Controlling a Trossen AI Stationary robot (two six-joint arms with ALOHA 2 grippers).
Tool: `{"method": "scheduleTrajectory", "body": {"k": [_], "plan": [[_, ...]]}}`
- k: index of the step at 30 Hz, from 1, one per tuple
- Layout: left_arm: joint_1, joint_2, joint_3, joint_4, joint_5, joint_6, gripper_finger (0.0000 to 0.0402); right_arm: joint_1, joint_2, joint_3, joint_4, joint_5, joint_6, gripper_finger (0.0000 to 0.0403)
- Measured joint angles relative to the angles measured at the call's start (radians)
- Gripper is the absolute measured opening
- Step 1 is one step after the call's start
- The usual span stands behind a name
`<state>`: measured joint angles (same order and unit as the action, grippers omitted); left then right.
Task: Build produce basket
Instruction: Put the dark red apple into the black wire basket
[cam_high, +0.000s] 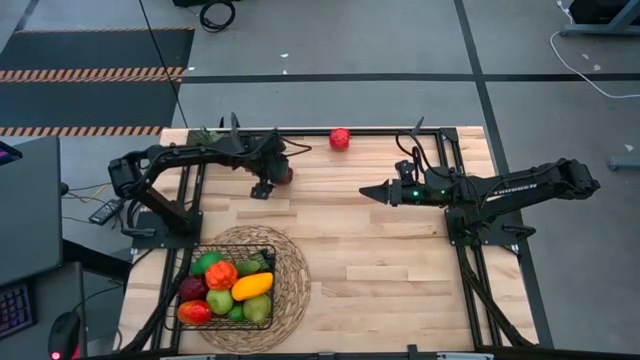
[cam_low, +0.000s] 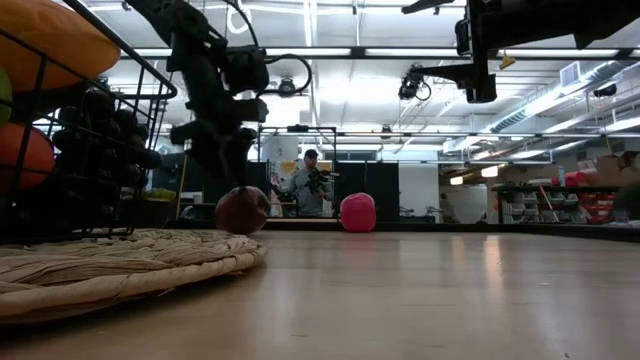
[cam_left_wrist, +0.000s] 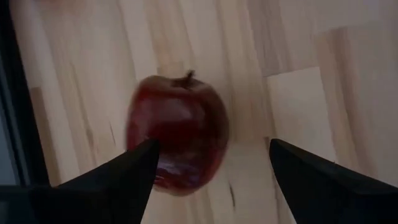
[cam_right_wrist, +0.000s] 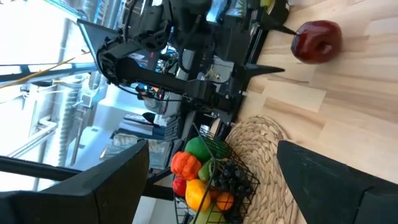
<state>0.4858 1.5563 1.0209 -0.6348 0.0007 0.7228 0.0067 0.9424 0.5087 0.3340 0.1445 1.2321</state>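
A dark red apple (cam_left_wrist: 177, 137) lies on the wooden table near its far left, also seen as the apple (cam_high: 284, 175) from above. My left gripper (cam_left_wrist: 212, 144) hangs open just over it, pointing steeply down; one finger stands in front of the apple's side, the other well off to its other side. A second red fruit (cam_high: 340, 138) lies at the far edge. The black wire basket (cam_high: 262, 252) sits on a round woven mat (cam_high: 290, 290) at the near left, filled with several fruits. My right gripper (cam_high: 368, 190) waits open mid-table, held level.
Black frame rails (cam_high: 455, 250) run along both sides of the table. A small green plant (cam_high: 207, 135) stands at the far left corner. Bare wood stretches between the mat and the right arm. A person (cam_low: 310, 185) stands in the room beyond the table.
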Motion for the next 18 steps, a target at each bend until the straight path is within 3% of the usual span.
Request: {"method": "scheduleTrajectory", "body": {"k": [7,18], "plan": [[0.022,0.001,-0.06,0.154,-0.042,0.02,0.0315,0.0,0.0,0.0,0.0,0.003,0.018,0.0357],[0.073,0.056,-0.055,0.19,-0.062,-0.062,0.0314,0.0,0.0,0.0,0.0,0.003,0.023,0.0357]]}}
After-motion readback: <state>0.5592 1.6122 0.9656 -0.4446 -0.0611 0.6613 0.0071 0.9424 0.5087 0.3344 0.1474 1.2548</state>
